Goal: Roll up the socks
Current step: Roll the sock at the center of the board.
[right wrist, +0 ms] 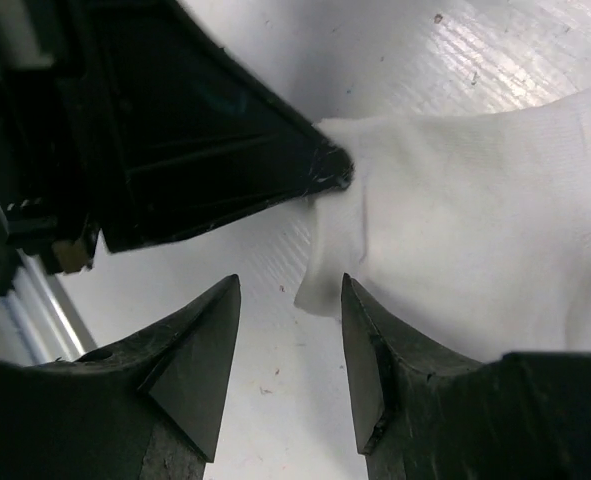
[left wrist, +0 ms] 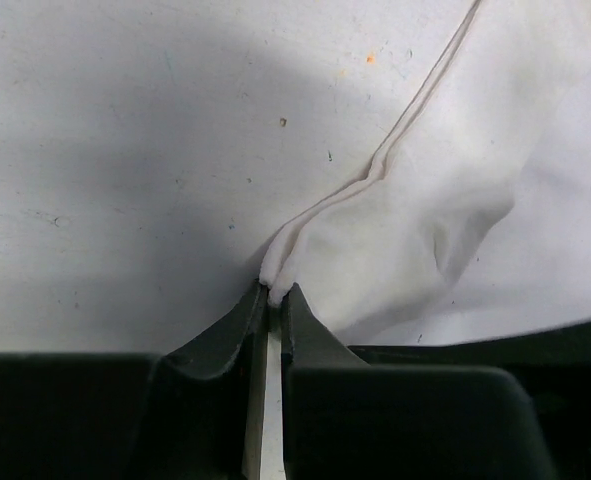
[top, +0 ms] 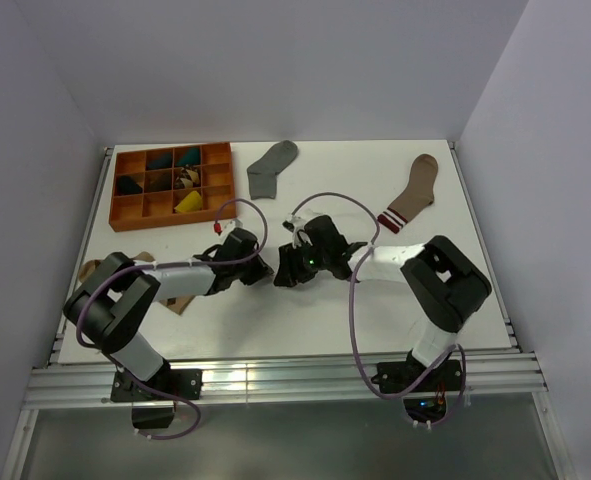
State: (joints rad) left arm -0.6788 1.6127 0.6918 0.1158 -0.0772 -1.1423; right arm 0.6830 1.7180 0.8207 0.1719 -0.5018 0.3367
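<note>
Both arms meet low over the middle of the counter point(left wrist: 125, 150). My left hand point(left wrist: 275, 292) is pinched nearly shut, its two dark fingers clamped on a thin fold at the edge of the white sock point(left wrist: 425, 210). The fabric bunches into a small ridge right at the fingertips, and a seam line runs up and away from the grip. The rest of that sock lies spread flat on the counter beyond the hand. My right hand point(right wrist: 287, 300) stands open with a clear gap between its fingers and holds nothing. A loose corner of the white sock sits in that gap, nearer one finger. From the right wrist camera I see the left hand's finger across from it, biting the same edge of the sock. From above, the grey sock point(top: 272, 167) lies flat near the far edge, just right of the orange tray point(top: 175, 223). The brown sock with the striped cuff point(top: 413, 195) lies far right, well apart from both hands.
</note>
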